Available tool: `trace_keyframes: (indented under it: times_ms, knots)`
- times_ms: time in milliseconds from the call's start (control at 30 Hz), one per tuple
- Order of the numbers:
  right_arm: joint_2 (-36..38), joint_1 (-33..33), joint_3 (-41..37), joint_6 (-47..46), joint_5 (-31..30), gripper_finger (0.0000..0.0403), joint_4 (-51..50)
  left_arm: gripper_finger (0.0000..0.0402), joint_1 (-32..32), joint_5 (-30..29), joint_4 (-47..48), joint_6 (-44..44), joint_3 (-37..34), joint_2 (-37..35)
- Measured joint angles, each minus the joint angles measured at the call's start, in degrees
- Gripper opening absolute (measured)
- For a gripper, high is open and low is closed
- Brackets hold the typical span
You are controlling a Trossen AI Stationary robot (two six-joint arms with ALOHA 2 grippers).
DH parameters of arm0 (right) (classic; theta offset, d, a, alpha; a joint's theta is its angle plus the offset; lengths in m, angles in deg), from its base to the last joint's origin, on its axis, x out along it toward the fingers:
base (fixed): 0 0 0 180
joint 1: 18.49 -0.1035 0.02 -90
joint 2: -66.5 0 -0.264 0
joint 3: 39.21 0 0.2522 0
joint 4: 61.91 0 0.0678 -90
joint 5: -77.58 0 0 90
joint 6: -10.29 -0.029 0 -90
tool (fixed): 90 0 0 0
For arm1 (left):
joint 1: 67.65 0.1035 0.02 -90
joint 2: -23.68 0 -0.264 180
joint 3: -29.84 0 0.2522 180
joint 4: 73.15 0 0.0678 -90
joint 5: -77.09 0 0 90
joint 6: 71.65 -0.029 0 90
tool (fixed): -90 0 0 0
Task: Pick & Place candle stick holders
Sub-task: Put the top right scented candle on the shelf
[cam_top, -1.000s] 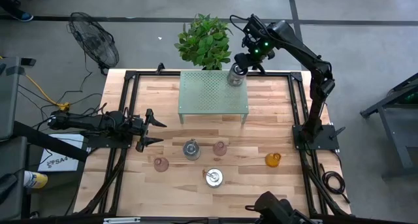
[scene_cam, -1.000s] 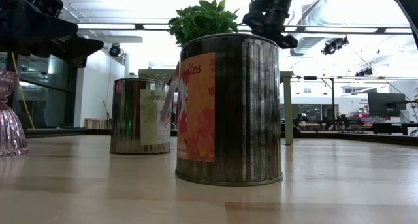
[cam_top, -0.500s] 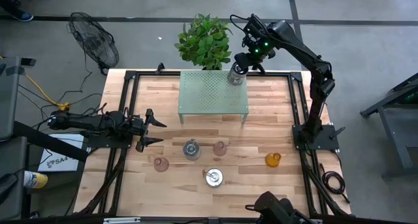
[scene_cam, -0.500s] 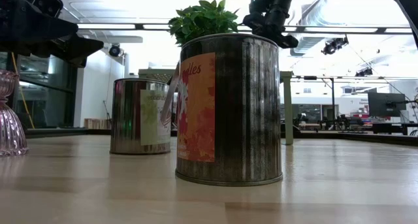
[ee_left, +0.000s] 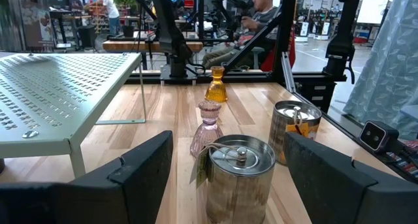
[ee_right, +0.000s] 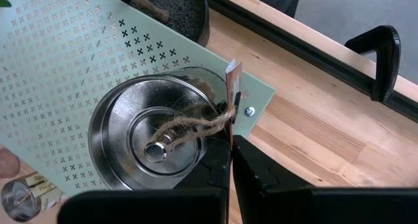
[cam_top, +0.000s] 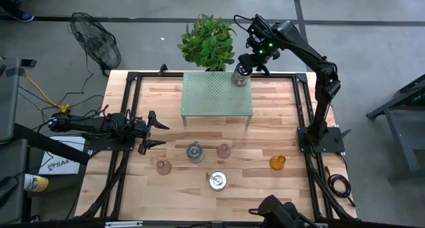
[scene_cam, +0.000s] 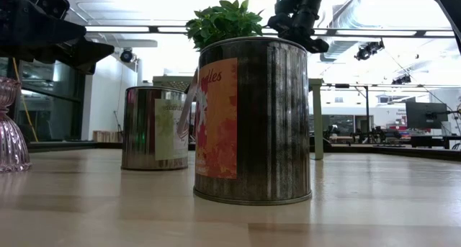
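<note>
My right fingers (cam_top: pixel 242 70) are pinched narrow on the twine tag of a silver holder (cam_top: pixel 239 77), which sits at the green shelf's (cam_top: pixel 216 95) far right corner, beside the potted plant (cam_top: pixel 208 42). My left fingers (cam_top: pixel 154 131) hang spread wide over the tabletop (cam_top: pixel 279 115), off the shelf's near left leg. In front of the shelf stand two more silver holders (cam_top: pixel 194 151), two pink ones (cam_top: pixel 224 150) and the amber one (cam_top: pixel 277 163).

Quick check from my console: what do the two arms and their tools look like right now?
Both arms are dark, jointed links. The right arm shows small green lights near its wrist. The left tool has two dark, pointed fingers; in its wrist view the fingers look like broad matte black plastic.
</note>
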Motion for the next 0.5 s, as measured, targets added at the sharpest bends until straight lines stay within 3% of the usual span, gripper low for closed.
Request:
trace_keyframes:
  times_ms: [500]
  knots:
    - [-0.17, -0.04, 0.0, 0.22, 0.0, 0.0, 0.27, 0.0287, -0.01, 0.0, 0.01, 0.0, 0.0, -0.02]
